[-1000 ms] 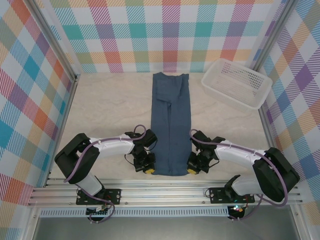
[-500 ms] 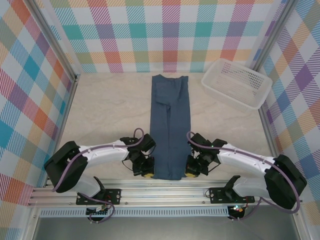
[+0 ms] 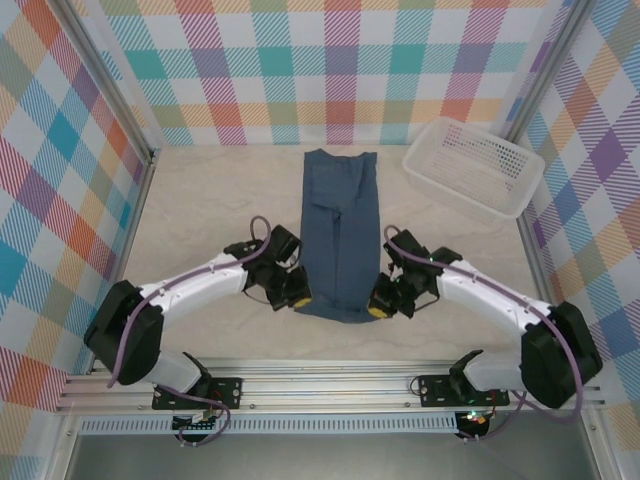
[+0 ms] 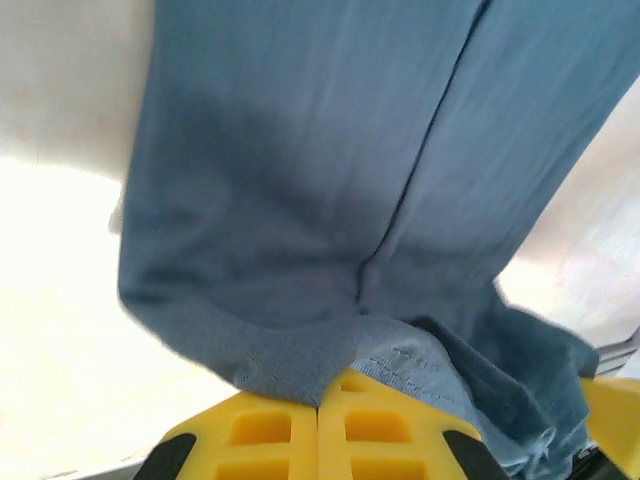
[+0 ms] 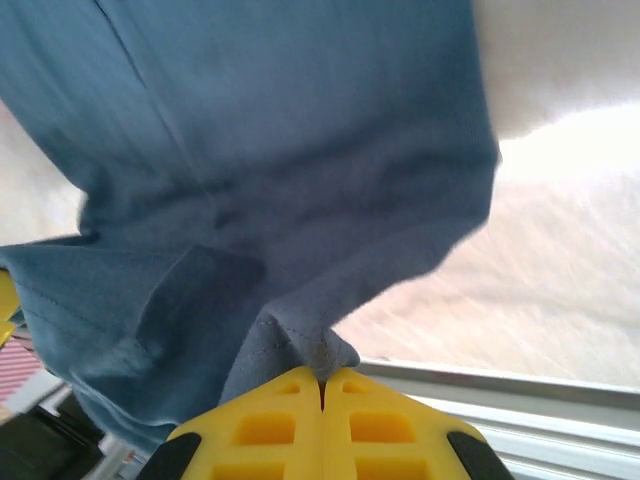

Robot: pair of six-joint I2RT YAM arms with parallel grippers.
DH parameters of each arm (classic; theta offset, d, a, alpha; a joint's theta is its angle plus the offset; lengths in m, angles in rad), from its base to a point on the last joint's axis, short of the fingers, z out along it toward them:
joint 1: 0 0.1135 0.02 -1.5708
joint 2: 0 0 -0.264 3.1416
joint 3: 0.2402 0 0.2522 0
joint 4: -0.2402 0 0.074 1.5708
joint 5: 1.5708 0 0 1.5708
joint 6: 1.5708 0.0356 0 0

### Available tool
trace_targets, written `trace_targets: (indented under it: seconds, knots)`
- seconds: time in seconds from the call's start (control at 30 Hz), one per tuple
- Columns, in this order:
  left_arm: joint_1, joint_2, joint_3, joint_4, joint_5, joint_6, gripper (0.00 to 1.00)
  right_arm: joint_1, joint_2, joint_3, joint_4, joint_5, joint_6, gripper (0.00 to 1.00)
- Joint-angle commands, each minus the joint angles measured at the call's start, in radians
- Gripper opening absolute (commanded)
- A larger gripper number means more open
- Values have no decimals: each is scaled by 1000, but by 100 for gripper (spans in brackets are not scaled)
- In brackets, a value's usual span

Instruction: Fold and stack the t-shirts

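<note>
One dark denim-blue t-shirt (image 3: pixel 340 230), folded into a narrow strip, lies in the middle of the pale surface (image 3: pixel 210 200). Its long axis runs from the near edge toward the far edge. The left end effector (image 3: pixel 296 297) is clamped on the strip's near left corner, and the right end effector (image 3: pixel 378 308) on its near right corner. Each wrist view shows yellow fingers (image 4: pixel 270 430) pressed together with the hem pinched between them. The rest of the shirt stretches away from both end effectors, which are equally close to it, one on each side. One white mesh basket (image 3: pixel 472 165) sits at the far right, well apart. The next fold probably carries the near hem toward the far end.
</note>
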Motion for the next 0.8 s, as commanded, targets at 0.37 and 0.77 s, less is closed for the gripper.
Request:
trace_targets:
  seconds: [0.37,0.77]
  knots:
    - [217,335,471,-92,-38,152,0,-188,389,485,-35,28,-208,0]
    - [290,645,863,-134,-11,228,0,-269,701,840,-89,61,-248,0]
